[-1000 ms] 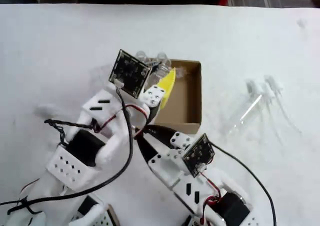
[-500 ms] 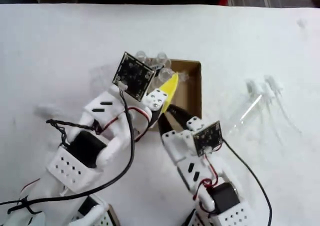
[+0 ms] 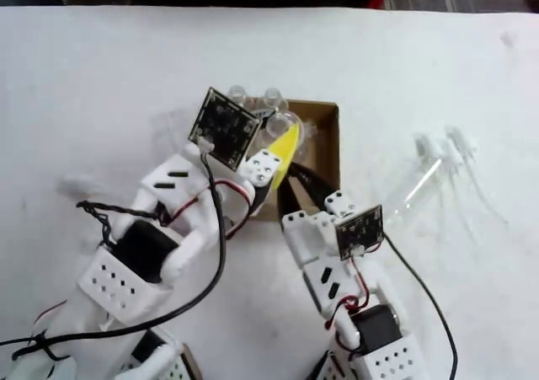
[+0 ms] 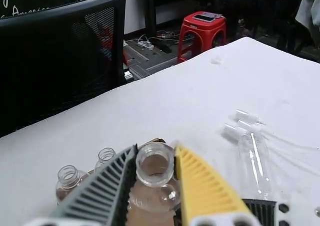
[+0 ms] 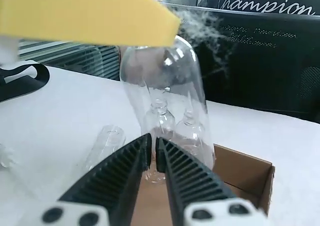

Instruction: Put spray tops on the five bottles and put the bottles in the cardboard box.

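Holding a clear plastic bottle (image 4: 150, 198) by the neck between its grey and yellow jaws, the left gripper (image 4: 156, 158) sits at centre frame in the high view, at the left edge of the open brown cardboard box (image 3: 324, 157). The bottle stands upright, long axis vertical, with its mouth open and no spray top fitted. The right gripper (image 5: 153, 153) points at the bottle's lower body from just below centre frame. Its black jaws are nearly closed and hold nothing.

The white spray tops (image 3: 438, 148) lie on the white table (image 3: 126, 60) at the right of the frame, beside a second clear bottle (image 3: 413, 190) lying on its side, well apart from both grippers. Judgement: the right arm is the nearer to them. The next move requires the right jaws to turn away from the held bottle, toward the right of the frame, and to open before collecting a top. Two further uncapped bottles (image 4: 67, 178) stand near the box.
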`<state>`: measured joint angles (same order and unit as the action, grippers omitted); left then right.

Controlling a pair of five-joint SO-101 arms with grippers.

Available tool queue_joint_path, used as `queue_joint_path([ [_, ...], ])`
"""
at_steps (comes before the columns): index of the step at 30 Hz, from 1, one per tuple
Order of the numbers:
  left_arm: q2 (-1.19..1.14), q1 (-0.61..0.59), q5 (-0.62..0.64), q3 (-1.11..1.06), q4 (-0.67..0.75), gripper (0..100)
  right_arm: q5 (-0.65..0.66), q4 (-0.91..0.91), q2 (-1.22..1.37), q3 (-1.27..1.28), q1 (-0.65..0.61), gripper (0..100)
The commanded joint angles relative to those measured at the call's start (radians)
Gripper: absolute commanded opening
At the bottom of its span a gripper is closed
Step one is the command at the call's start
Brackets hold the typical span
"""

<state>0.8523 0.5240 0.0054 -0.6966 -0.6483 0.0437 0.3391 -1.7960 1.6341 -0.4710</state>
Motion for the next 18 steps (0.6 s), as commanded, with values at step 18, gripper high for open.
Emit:
queue_joint_path([
  [18,-0.579,0.021,-0.114,0.606,-0.012,3,0.003,-0.053,-0.005,-0.009,0.625,1.9],
])
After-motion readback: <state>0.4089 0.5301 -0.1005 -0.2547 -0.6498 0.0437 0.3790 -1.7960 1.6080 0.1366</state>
